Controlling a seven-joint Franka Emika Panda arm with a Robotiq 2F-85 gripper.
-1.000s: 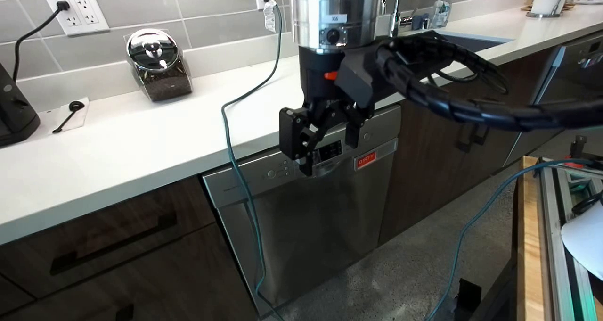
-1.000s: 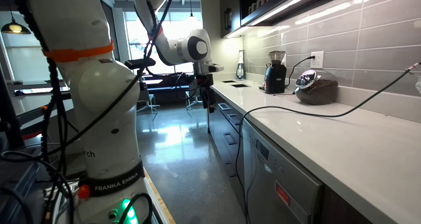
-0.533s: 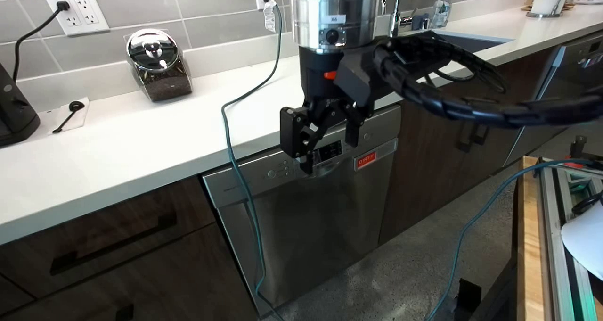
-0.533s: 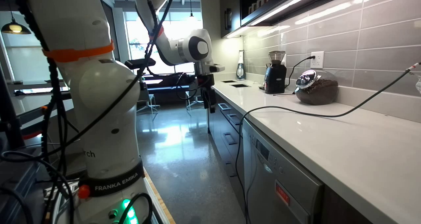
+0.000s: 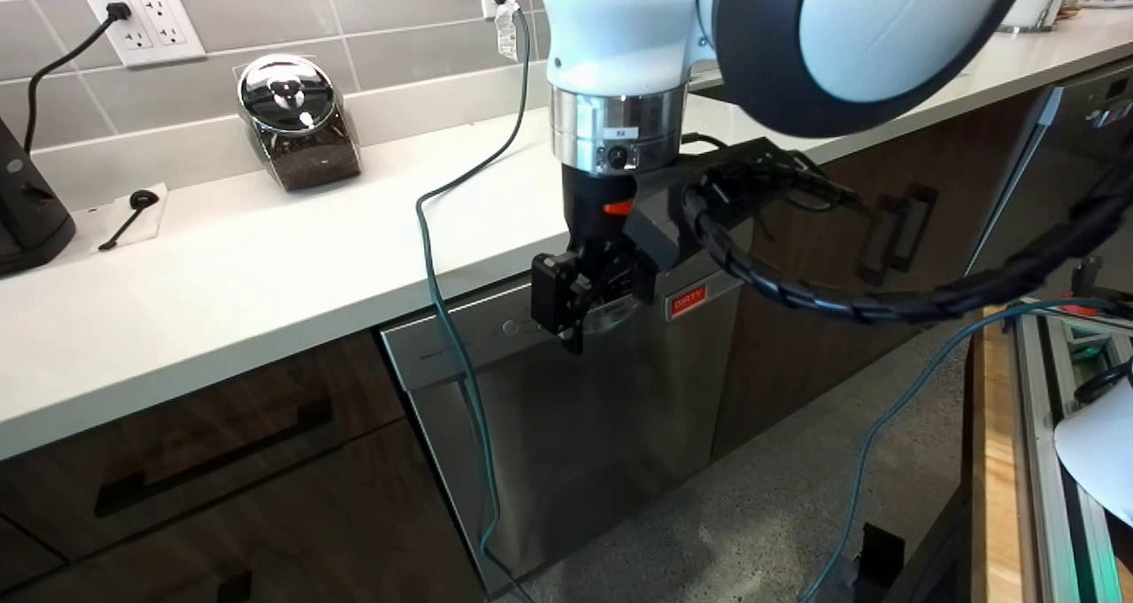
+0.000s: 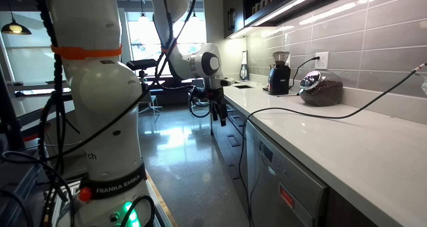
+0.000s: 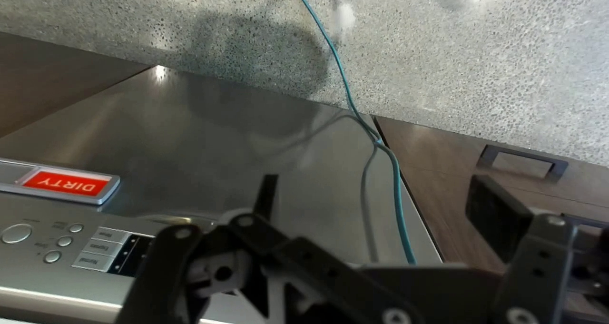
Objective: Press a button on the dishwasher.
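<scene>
Display point(image 7: 127, 256) partly behind gripper point(image 7: 382, 204) in wrist view; tiny lettering point(image 7: 59, 225) illegible

Robot arm point(image 6: 106, 83): one, fitted with one gripper point(image 6: 219, 121) and two fingers point(image 7: 495, 214). Dishwasher point(image 7: 228, 138), in the wrist view: one large round button point(image 7: 15, 233), three small round buttons point(image 7: 64, 241), three grey rectangular labels point(image 7: 101, 247), one red label point(image 7: 65, 183). Quantities, in an exterior view: one jar point(image 6: 323, 91), one coffee grinder point(image 6: 279, 78), three pendant lamps point(image 6: 16, 29). Also in an exterior view: two outlet plates point(image 5: 145, 24).
</scene>
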